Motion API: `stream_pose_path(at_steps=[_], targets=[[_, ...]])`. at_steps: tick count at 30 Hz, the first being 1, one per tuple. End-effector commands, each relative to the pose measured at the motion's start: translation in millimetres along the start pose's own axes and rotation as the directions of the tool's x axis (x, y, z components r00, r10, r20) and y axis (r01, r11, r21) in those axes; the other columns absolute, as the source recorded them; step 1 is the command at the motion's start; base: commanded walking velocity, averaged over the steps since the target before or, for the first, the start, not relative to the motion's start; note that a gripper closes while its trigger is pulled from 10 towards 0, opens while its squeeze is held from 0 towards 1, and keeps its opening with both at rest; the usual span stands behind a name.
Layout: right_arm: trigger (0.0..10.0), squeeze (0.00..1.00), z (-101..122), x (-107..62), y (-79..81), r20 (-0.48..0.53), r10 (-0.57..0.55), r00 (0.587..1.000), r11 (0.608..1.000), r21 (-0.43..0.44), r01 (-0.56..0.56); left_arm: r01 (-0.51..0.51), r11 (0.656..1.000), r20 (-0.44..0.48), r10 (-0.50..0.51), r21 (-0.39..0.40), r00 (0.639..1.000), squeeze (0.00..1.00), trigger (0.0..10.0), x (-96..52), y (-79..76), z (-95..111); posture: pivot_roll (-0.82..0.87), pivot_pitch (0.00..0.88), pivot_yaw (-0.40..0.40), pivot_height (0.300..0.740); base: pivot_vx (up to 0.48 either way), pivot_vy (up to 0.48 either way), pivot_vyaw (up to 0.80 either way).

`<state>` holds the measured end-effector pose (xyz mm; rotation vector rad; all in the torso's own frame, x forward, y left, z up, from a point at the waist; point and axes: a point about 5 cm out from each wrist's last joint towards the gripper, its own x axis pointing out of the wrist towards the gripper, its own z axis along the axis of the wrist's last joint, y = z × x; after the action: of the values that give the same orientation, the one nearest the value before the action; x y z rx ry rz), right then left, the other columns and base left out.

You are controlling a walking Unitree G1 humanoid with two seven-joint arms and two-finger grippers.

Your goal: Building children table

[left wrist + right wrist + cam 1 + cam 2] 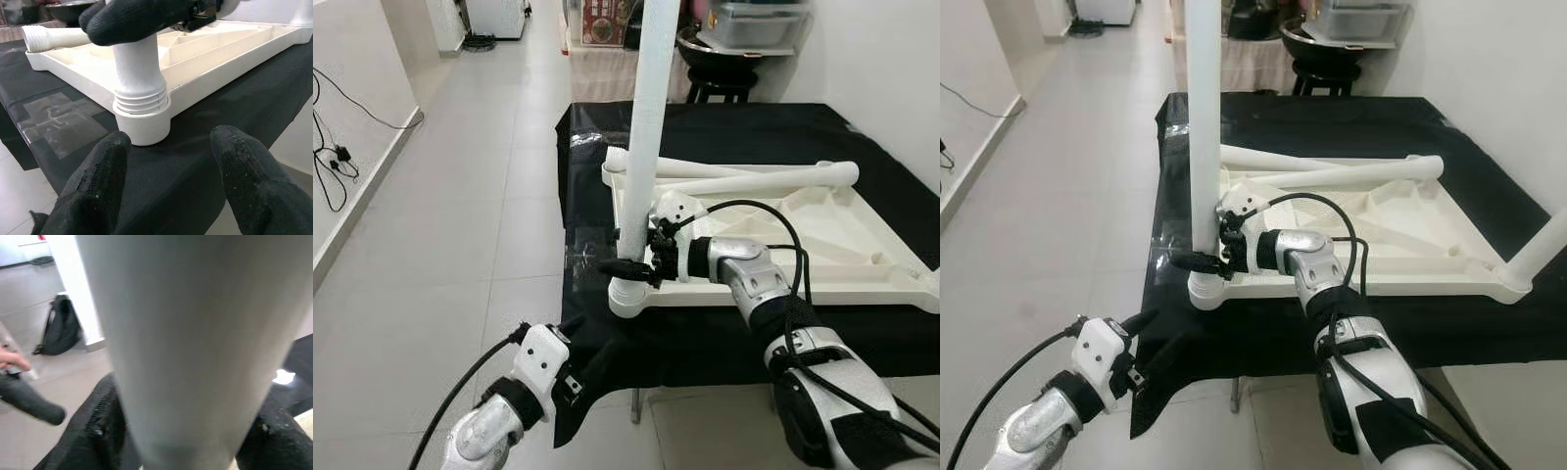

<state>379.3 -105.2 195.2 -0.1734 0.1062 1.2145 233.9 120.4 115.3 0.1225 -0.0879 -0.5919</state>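
Start at your left: the left gripper (582,367) hangs low off the near edge of the black-covered table (734,127), fingers spread with nothing between them; in its wrist view the fingertips (100,166) frame the corner socket (142,125) from below and in front, near it but not touching.

Move to the middle: the white table leg (646,127) stands upright in that socket at the near-left corner of the upturned white tabletop (862,264); its long axis runs straight up, out of the top of the head views; the threaded collar (141,98) sits just above the socket rim, so I judge the leg seated or nearly so, though how tight I cannot tell.

The right gripper (636,264) reaches in from the right and pinches the leg low, just above the socket; the right wrist view shows black fingers (98,426) on either side of the shaft.

So the coming move turns on the leg's upright axis; the right arm is already on it, the left is the spare.

Further right, the tabletop's ribbed underside forms a shallow tray; two loose legs (754,176) lie crosswise at its far end; another leg (1538,245) rises at the near-right corner.
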Motion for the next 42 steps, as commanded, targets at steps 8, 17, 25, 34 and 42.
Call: stream_pose_path(at_steps=[8,17,25,34,42], targets=[[0.0,0.0,0.3,-19.2,-4.7,0.06,0.024,0.998,1.0,0.013,-0.025,0.018,0.999,-0.001,-0.018,-0.029,1.0,0.0,10.0,-0.7,-11.2,0.9,0.06,0.142,-0.102,0.74,0.0,0.0,0.0],[0.0,0.0,-21.7,-23.8,-5.9,0.188,-0.628,0.755,0.774,0.258,0.579,0.017,0.999,0.004,-0.017,-0.032,1.0,0.0,10.0,-3.1,-9.2,3.9,0.0,0.161,-0.093,0.74,0.0,0.0,0.0],[0.0,0.0,-60.0,14.7,62.8,0.057,-0.739,0.672,0.664,0.229,0.711,0.011,1.0,0.002,-0.011,-0.025,1.0,0.0,10.0,-0.3,-4.5,4.6,-0.02,0.161,-0.046,0.74,0.0,0.0,0.0],[10.0,0.93,-32.9,24.9,44.2,0.188,-0.569,0.8,0.818,0.222,0.53,-0.008,1.0,-0.005,0.008,-0.021,1.0,0.0,10.0,4.6,-0.7,1.8,-0.01,0.127,-0.056,0.74,0.0,0.0,0.0],[10.0,0.53,5.5,10.5,25.0,0.274,-0.236,0.932,0.971,0.105,0.215,-0.004,1.0,-0.013,0.004,-0.02,1.0,0.0,10.0,8.5,0.7,-1.1,0.0,0.104,-0.06,0.74,0.0,0.0,0.0]])
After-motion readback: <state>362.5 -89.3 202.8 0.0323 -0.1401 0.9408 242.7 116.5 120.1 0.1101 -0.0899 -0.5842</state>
